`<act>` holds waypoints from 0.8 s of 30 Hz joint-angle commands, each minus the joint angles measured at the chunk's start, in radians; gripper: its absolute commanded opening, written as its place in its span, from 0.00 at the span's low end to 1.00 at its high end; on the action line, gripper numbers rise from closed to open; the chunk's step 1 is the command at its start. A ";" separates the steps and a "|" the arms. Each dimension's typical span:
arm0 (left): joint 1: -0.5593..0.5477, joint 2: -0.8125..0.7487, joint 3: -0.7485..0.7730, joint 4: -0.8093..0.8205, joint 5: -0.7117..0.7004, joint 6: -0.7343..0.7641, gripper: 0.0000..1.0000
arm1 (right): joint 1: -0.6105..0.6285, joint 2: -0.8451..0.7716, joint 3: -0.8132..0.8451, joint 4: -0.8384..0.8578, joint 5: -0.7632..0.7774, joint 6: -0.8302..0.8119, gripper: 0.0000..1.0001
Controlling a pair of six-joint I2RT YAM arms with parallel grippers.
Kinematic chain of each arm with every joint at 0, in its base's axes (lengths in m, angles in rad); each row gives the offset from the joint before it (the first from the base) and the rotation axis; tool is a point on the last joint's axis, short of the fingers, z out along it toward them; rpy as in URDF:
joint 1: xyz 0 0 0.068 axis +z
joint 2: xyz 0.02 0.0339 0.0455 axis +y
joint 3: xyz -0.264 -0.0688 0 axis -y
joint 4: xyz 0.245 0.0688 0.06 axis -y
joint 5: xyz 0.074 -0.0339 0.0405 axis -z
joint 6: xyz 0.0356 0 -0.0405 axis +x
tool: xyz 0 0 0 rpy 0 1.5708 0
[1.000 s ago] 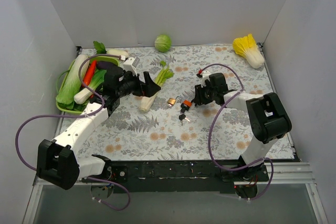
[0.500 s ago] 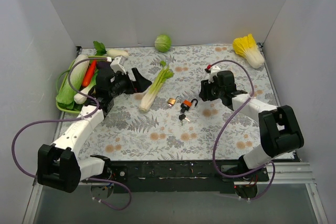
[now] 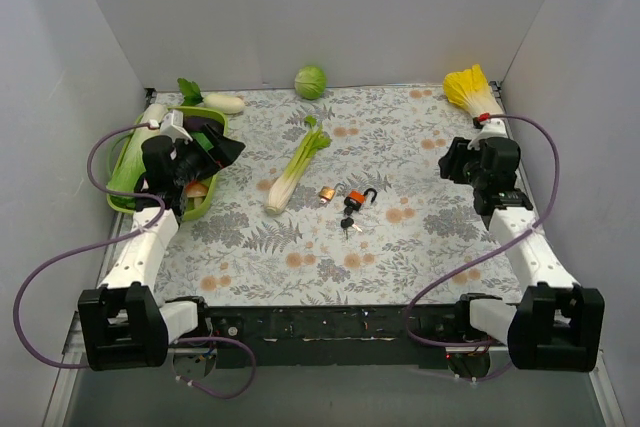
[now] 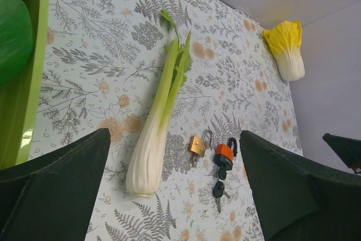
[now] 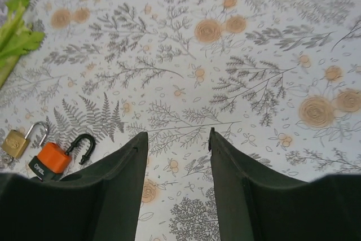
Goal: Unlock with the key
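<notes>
The orange-and-black padlock [image 3: 357, 197] lies mid-table with its shackle swung open. A black-headed key [image 3: 347, 218] sticks out of its base, and another key [image 4: 218, 190] lies just below it on the cloth. A small brass padlock [image 3: 327, 192] sits to its left. My left gripper [image 3: 228, 149] is open over the green tray's right edge, far left of the locks, holding nothing. My right gripper [image 3: 452, 162] is open near the right side, also empty. The right wrist view shows the orange padlock [image 5: 53, 157] left of the open gripper [image 5: 177, 134].
A celery stalk [image 3: 292, 167] lies left of the locks. The green tray [image 3: 200, 205] holds vegetables at the far left. A green cabbage [image 3: 311, 81] and a white radish [image 3: 222, 102] sit at the back, a yellow cabbage [image 3: 475, 95] at the back right. Walls enclose three sides.
Both arms have drawn back from the middle. The right gripper left the orange padlock, moved right and opened wider. The left gripper swung left over the tray.
</notes>
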 commanded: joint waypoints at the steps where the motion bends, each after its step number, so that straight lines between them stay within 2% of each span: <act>1: 0.009 -0.071 0.065 0.005 0.044 0.075 0.98 | -0.010 -0.152 0.011 -0.055 0.050 0.011 0.55; 4: 0.008 -0.099 0.101 -0.005 0.071 0.151 0.98 | -0.011 -0.238 0.008 -0.066 0.036 0.011 0.55; 9: 0.008 -0.137 0.106 -0.002 0.075 0.176 0.98 | -0.010 -0.364 -0.035 -0.034 -0.004 0.013 0.56; 18: 0.008 -0.157 0.112 -0.006 0.096 0.193 0.98 | -0.011 -0.451 -0.072 0.004 -0.018 -0.035 0.56; 24: 0.008 -0.163 0.097 0.014 0.121 0.191 0.98 | -0.011 -0.455 -0.080 0.015 -0.028 -0.041 0.56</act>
